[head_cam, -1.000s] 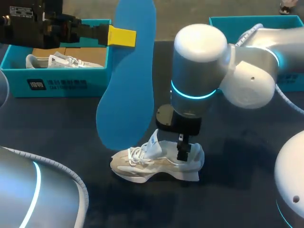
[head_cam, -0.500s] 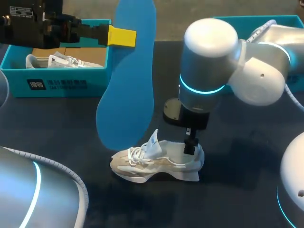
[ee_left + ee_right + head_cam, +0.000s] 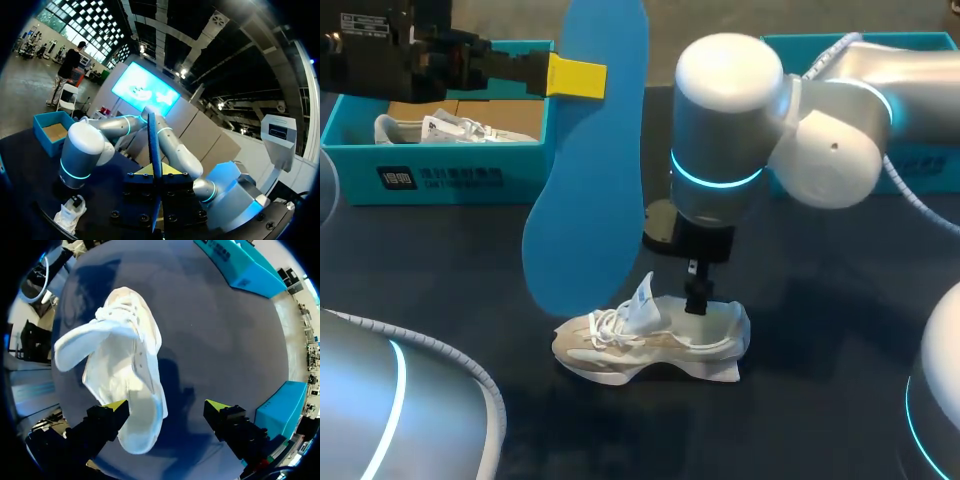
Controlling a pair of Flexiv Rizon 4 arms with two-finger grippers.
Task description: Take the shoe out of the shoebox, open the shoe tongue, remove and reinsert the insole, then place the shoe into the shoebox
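A white and beige shoe point(image 3: 650, 342) lies on the dark table, its tongue pulled up. My right gripper point(image 3: 697, 296) hangs open just over the heel. In the right wrist view the shoe point(image 3: 127, 365) has its heel next to one finger of the open right gripper point(image 3: 167, 407), and nothing is pinched. My left gripper point(image 3: 577, 77) is shut on a blue insole point(image 3: 585, 150), which it holds upright, high above the table to the left of the shoe. In the left wrist view the insole point(image 3: 154, 145) shows edge-on between the fingers, with the shoe point(image 3: 70, 216) far below.
A teal shoebox point(image 3: 440, 178) stands at the back left with another white shoe point(image 3: 450, 128) inside. A second teal box point(image 3: 930, 160) is at the back right, partly behind my right arm. Bare table lies in front of and to the right of the shoe.
My right arm swung a little right, then back left, and its open gripper stayed at the same height over the heel. The left arm and the insole have not moved.
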